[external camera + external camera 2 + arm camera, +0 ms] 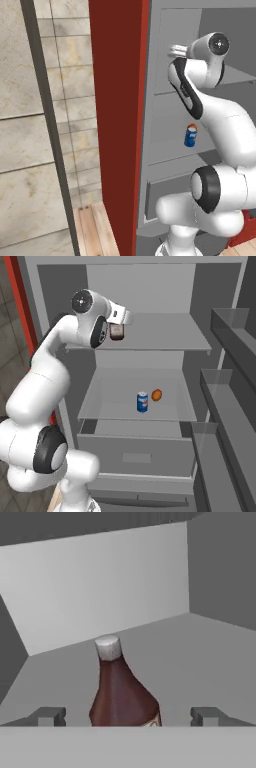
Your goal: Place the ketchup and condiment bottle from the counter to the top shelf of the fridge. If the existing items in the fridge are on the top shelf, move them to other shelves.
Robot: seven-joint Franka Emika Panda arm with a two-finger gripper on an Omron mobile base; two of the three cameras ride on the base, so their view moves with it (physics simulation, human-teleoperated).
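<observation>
You are looking at the ketchup [124, 692] standing upright on the top shelf [165, 336] of the fridge [60, 286], near the shelf's left front, with the pincer [127, 716] sitting spread wide around it — a fingertip [49, 716] on each side, both well clear of the glass. The danger, as I judge it, is in backing out: any sideways drift or roll of the hand would be knocking a finger against the broad body and tipping the bottle toward the shelf's front edge, so pull straight back. On the shelf below, the blue can [142, 402] and the small orange object [156, 395] are standing close together, well under your path and not blocking anything. The fridge's left wall is sitting close beside the arm's elbow — watch that as you retreat.
</observation>
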